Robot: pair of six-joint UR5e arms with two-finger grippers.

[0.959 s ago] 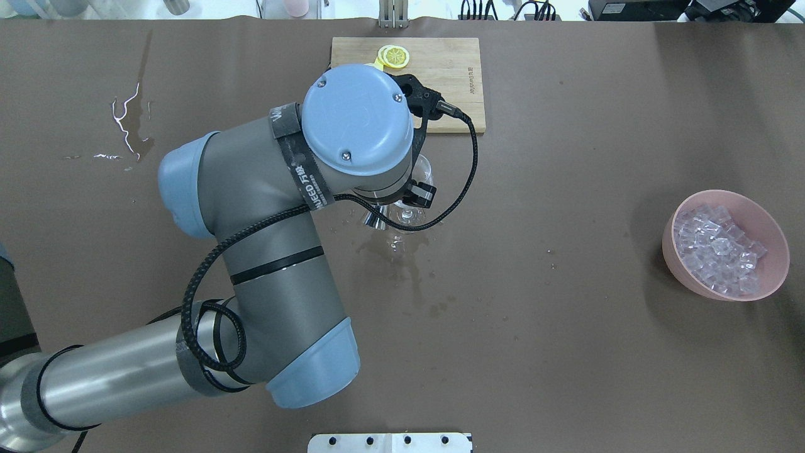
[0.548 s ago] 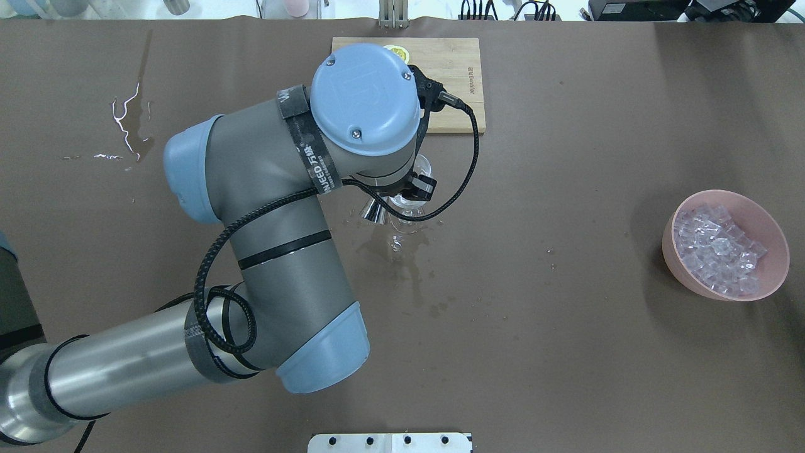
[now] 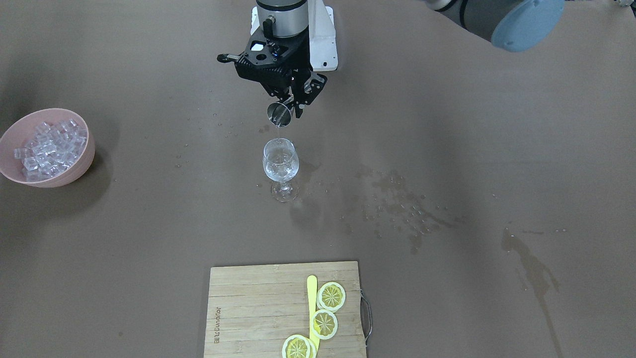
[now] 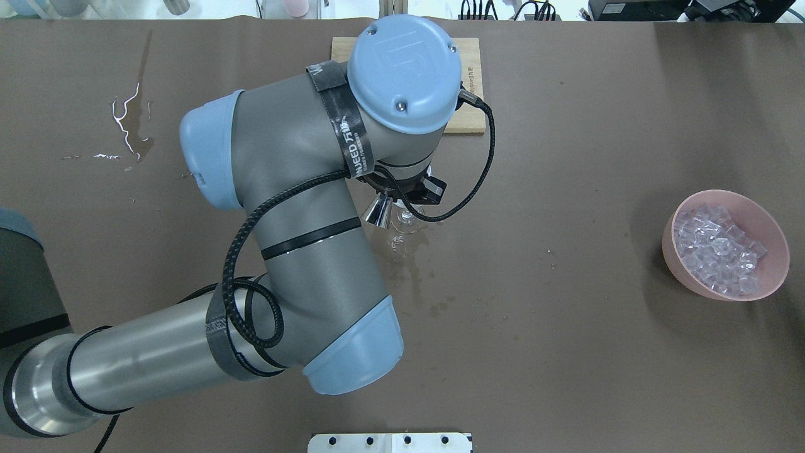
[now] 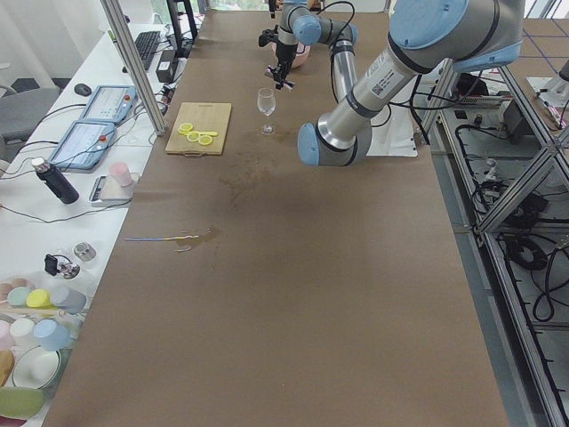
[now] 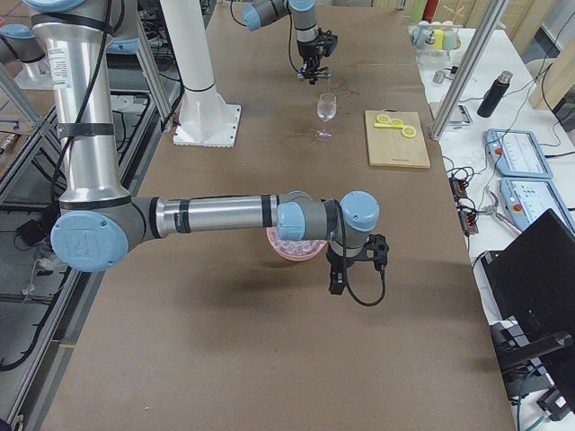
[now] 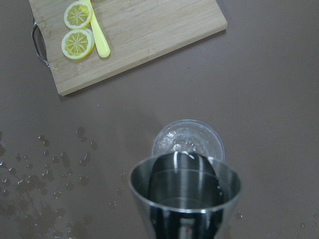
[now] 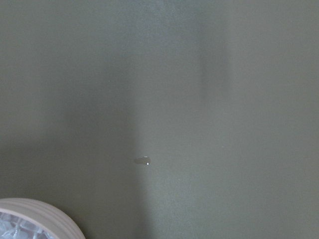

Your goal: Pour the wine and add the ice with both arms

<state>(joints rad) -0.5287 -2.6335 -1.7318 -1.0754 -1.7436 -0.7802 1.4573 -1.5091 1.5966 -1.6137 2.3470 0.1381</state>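
Two arms, one busy: left gripper clamped on a steel jigger, tipped above the wine glass mid-desk; thin clear thread drops from the jigger lip into the glass. Wine sits in its bowl, bubbly in the left wrist view; glass upright, jigger above it and not touching. Right gripper hangs just beside the pink bowl toward the desk's right end; jaws open. Ice heaped in that bowl. Cutting board with lemon slices at the operator-side edge; wet stains on the desk's left half.
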